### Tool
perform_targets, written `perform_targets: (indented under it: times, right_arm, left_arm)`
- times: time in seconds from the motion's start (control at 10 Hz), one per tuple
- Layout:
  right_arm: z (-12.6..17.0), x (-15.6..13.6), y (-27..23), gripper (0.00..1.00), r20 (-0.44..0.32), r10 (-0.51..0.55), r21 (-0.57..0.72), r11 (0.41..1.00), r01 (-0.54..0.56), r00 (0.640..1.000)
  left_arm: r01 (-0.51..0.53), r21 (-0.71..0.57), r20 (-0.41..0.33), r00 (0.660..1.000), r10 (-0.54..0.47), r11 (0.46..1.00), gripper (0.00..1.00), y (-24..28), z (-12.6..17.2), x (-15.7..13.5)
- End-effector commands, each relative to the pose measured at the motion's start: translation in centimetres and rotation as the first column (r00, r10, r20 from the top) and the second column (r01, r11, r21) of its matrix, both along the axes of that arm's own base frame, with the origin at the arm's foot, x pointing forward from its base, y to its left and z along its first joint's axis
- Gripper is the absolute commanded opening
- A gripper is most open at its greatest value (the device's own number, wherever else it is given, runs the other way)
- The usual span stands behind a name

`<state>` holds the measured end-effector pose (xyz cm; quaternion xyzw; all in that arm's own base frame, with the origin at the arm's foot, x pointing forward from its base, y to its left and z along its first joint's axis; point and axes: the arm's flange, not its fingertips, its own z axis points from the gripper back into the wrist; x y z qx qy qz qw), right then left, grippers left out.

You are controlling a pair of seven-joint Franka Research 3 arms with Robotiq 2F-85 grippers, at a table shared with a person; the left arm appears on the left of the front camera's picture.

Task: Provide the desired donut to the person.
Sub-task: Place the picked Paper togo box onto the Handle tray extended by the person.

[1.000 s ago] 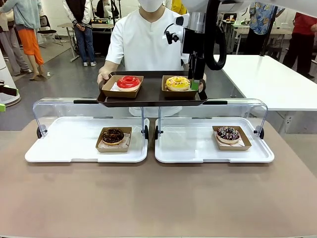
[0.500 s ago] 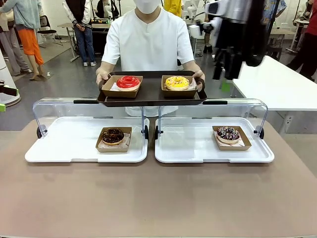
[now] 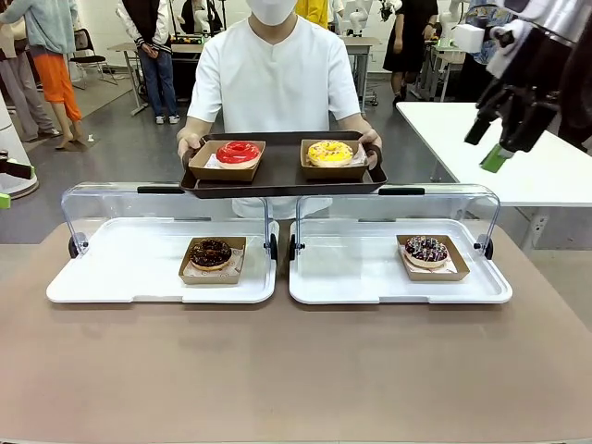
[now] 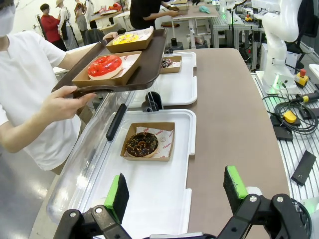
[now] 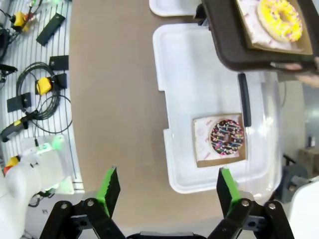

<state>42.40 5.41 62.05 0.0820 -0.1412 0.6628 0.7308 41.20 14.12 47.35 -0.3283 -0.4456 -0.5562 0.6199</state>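
The person (image 3: 277, 74) in a white T-shirt stands at the far side, holding a dark tray (image 3: 282, 176) with both hands. A red donut (image 3: 238, 153) and a yellow donut (image 3: 330, 153) sit on it in paper boats. My right gripper (image 3: 487, 146) hangs open and empty high at the right, away from the tray. From its wrist, the right gripper (image 5: 168, 189) looks down on a sprinkled chocolate donut (image 5: 227, 137) and the yellow donut (image 5: 279, 17). My left gripper (image 4: 177, 191) is open off to the left of the white trays (image 4: 149, 199), short of a chocolate donut (image 4: 142, 144).
Two white display trays (image 3: 139, 277) (image 3: 370, 277) lie side by side on the brown table, their clear lids (image 3: 102, 199) raised toward the person. A white table (image 3: 499, 148) stands at the right behind my right arm. Other people move in the background.
My right arm has swung from beside the yellow donut on the person's tray up and away to the right, with nothing in its fingers. Both donuts stay on the tray.
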Motion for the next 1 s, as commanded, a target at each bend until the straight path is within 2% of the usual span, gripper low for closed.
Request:
perform_targets:
  times: [0.0,0.2,0.3,0.4,0.9]
  right_arm:
    - [-1.6,-0.6,-1.0,1.00,0.016,0.021,0.028,0.999,-0.022,1.000]
    - [-2.2,-0.5,-2.2,1.00,0.009,-0.008,0.047,0.999,0.008,1.000]
    - [-2.2,-0.7,-1.5,1.00,0.015,-0.063,-0.001,0.998,0.063,0.998]
    - [-1.4,-0.1,-1.9,1.00,-0.010,-0.010,0.012,1.000,0.011,1.000]
    - [-1.4,-0.1,-1.9,1.00,-0.010,-0.010,0.012,1.000,0.011,1.000]
  left_arm:
    - [-0.002,-0.017,0.012,1.000,0.002,1.000,1.00,0.0,0.1,-0.1]
    - [-0.002,-0.017,0.012,1.000,0.002,1.000,1.00,0.0,0.1,-0.1]
    - [-0.002,-0.017,0.012,1.000,0.002,1.000,1.00,0.0,0.1,-0.1]
    - [-0.002,-0.017,0.012,1.000,0.002,1.000,1.00,0.0,0.1,-0.1]
    - [-0.002,-0.017,0.012,1.000,0.002,1.000,1.00,0.0,0.1,-0.1]
